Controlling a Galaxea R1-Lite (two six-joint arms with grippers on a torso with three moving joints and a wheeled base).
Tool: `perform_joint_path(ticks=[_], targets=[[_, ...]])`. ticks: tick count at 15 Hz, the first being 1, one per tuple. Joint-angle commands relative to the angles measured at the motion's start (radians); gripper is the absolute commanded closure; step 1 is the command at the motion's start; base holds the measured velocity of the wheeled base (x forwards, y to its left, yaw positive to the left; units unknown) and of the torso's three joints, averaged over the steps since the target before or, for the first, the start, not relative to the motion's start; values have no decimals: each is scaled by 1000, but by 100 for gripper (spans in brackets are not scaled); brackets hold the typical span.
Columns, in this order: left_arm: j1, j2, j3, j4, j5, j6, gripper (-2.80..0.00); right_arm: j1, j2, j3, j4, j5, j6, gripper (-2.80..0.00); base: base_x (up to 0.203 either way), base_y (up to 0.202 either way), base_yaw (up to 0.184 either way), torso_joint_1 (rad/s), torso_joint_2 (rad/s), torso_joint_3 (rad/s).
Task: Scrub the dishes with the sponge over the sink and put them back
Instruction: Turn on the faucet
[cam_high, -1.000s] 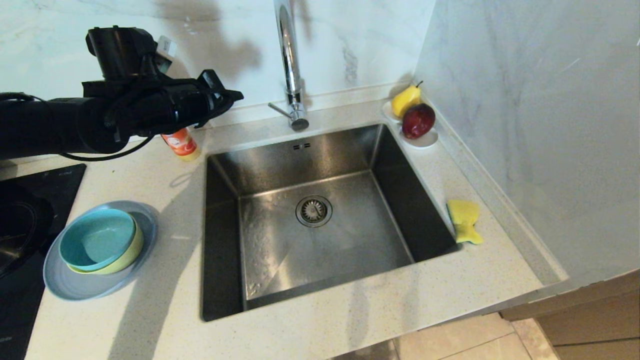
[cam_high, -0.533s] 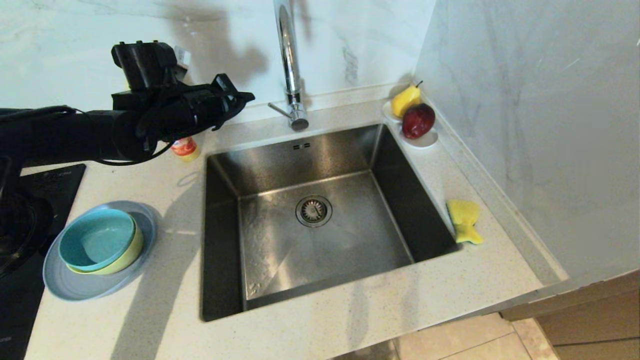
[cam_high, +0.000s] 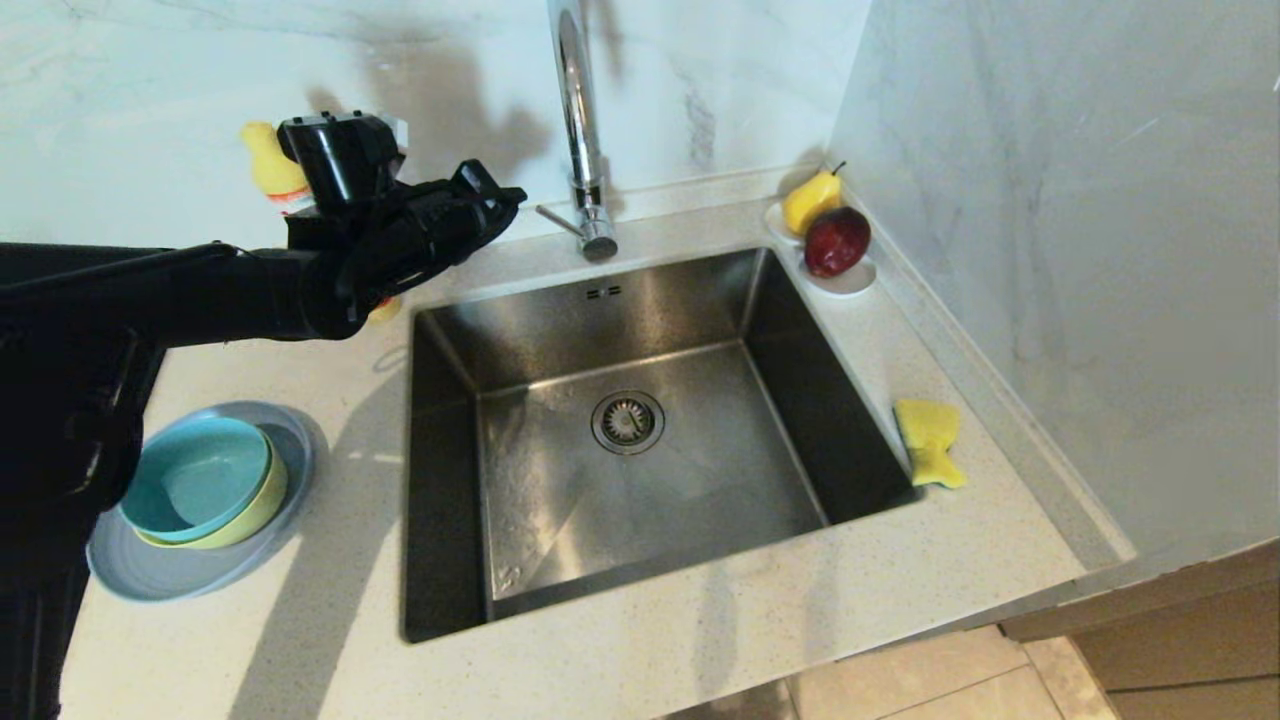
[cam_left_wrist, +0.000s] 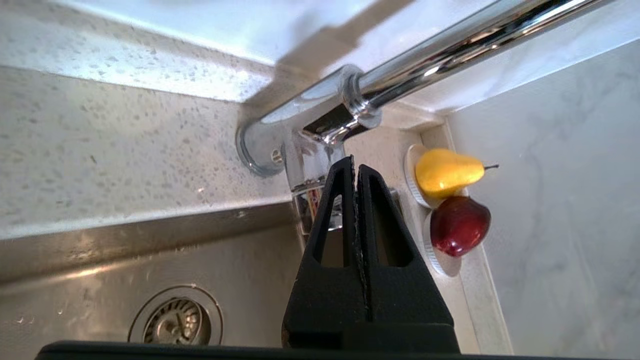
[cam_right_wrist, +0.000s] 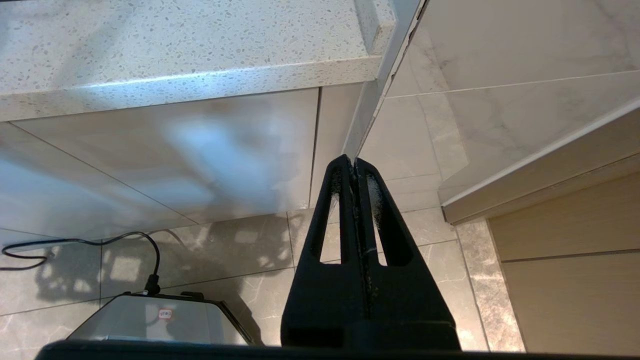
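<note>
The dishes sit stacked on the counter left of the sink (cam_high: 640, 300): a teal bowl (cam_high: 190, 480) inside a yellow-green bowl (cam_high: 262, 505) on a grey-blue plate (cam_high: 180, 575). The yellow sponge (cam_high: 930, 440) lies on the counter right of the basin. My left gripper (cam_high: 505, 197) is shut and empty, raised over the back left corner of the sink, its tips close to the chrome faucet (cam_high: 580, 130). In the left wrist view the left gripper (cam_left_wrist: 356, 167) points at the faucet base (cam_left_wrist: 280, 145). My right gripper (cam_right_wrist: 353, 162) hangs shut and empty below the counter edge, parked.
A dish-soap bottle (cam_high: 272, 165) stands behind my left arm by the back wall. A white dish with a pear (cam_high: 810, 200) and a red apple (cam_high: 835, 242) sits at the back right corner. A black cooktop (cam_high: 60, 390) lies at the far left.
My left arm has swung right and slightly down toward the faucet, uncovering the soap bottle's top. The gripper stayed shut. Dishes and sponge have not moved.
</note>
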Motion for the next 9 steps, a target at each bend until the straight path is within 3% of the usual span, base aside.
perform_joint_path(ticks=[1, 9], targets=[[-1, 21, -2, -22, -3, -14, 0, 0, -2, 0, 1, 1, -1, 0, 0, 0, 0, 0, 0, 0], [-7, 60, -3, -108, 2, -36, 0, 0, -2, 0, 1, 1, -1, 0, 0, 0, 0, 0, 0, 0]])
